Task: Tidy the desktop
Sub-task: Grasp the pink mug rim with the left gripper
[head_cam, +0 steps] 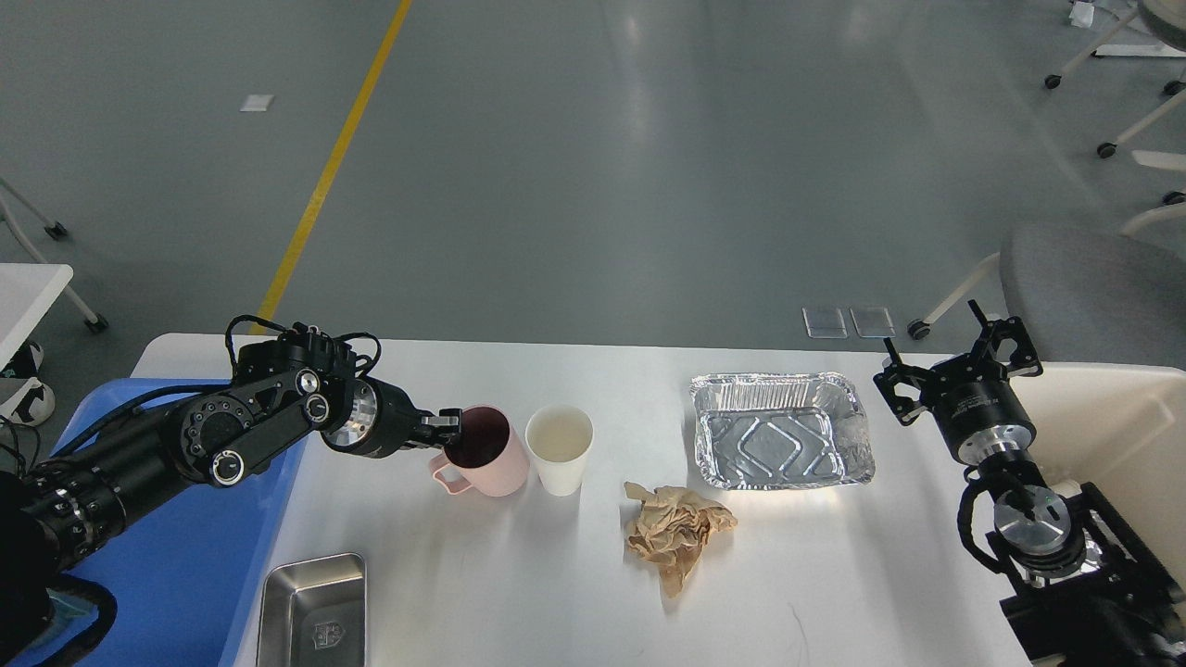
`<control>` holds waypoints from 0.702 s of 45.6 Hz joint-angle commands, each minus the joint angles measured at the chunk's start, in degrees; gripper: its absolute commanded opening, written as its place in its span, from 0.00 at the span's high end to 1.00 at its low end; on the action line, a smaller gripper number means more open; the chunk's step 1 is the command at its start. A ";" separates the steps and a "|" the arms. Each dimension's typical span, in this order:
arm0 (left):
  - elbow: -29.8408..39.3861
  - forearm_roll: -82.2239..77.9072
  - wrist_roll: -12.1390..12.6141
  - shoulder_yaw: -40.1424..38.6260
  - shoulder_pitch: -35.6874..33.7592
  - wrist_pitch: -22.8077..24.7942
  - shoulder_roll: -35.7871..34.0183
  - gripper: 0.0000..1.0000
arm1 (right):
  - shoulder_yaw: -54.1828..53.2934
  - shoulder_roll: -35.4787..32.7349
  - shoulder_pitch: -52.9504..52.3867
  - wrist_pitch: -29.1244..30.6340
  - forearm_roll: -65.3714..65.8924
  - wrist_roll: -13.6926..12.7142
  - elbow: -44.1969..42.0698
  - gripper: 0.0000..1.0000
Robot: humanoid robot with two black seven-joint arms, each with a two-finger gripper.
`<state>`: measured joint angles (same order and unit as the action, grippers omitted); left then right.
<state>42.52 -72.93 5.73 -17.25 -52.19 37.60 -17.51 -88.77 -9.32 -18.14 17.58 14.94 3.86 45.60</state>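
Grey polished floor with a yellow line (338,153) running across it lies beyond the desktop (574,593), the white surface that fills the lower part of my head view. On my left arm, the left gripper (451,425) sits at the rim of the pink mug (482,454); its jaws are narrow and appear clamped on the mug's near-left rim, with one finger inside the mouth. That mug stands tilted slightly, near the far edge of the surface toward its left side, handle pointing toward the left edge. A white paper cup (559,449) stands upright just beside the mug on its right; I cannot tell whether the two touch. A crumpled brown paper (675,533) lies toward the middle of the surface, near the cup but apart from it. An empty foil tray (780,431) sits toward the far right part of the surface. A small steel tray (312,611) rests at the near left corner of the surface, alongside the blue tray (176,556) that borders the left edge. On the right arm, the right gripper (954,366) hovers over the right edge of the surface, holding nothing, with its jaws spread wide. A cream-white bin (1112,417) stands past the right edge.
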 commanded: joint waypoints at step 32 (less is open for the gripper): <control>2.04 1.56 4.29 -3.40 -1.94 3.35 -6.57 1.00 | 0.00 0.09 0.65 0.00 0.00 0.00 0.10 0.00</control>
<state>44.16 -72.16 9.93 -18.29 -53.23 40.88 -22.37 -88.77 -9.14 -17.52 17.58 14.94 3.87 45.67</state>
